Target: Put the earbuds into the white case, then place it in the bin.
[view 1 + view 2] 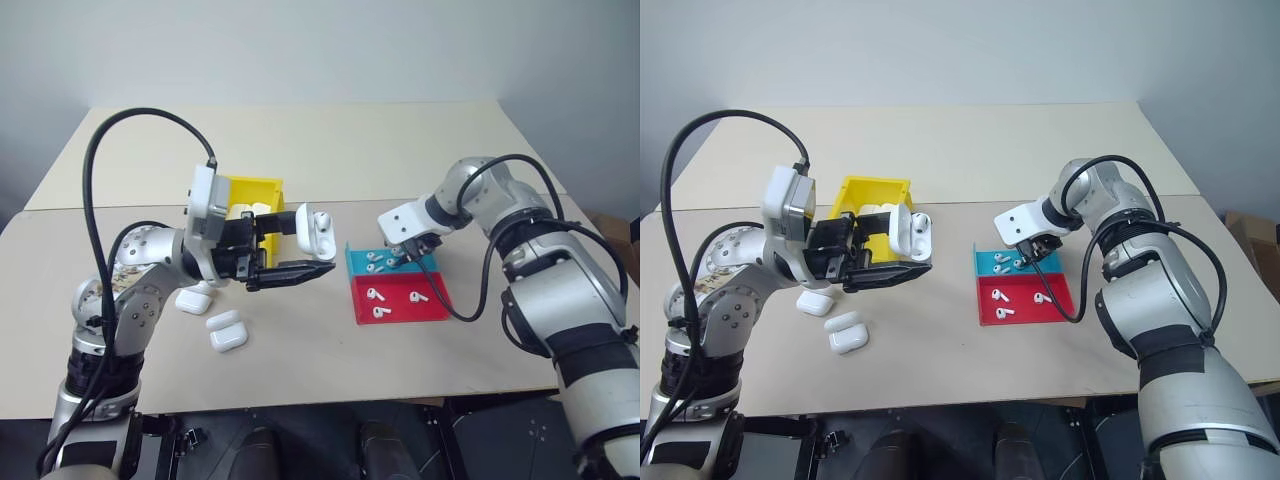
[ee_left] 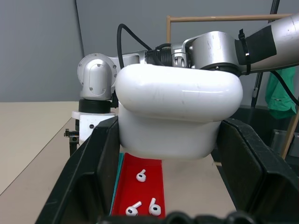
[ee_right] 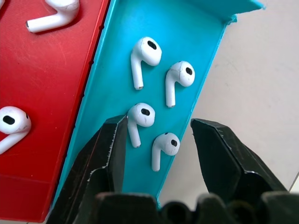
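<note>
My left gripper point(image 1: 303, 251) is shut on the white case point(image 1: 316, 232), held above the table with its lid flipped open, just in front of the yellow bin point(image 1: 256, 189). In the left wrist view the case point(image 2: 177, 112) sits between the two black fingers. My right gripper point(image 1: 404, 256) points down into the blue tray point(image 1: 428, 264). In the right wrist view it point(image 3: 159, 128) stands open, with two of the several earbuds point(image 3: 140, 116) lying in the tray between its fingers. No earbud is gripped.
A red tray point(image 1: 435, 306) with three more earbuds lies against the blue tray's near side. Two shut white cases point(image 1: 228, 331) lie on the table under my left arm. Some white things lie inside the bin.
</note>
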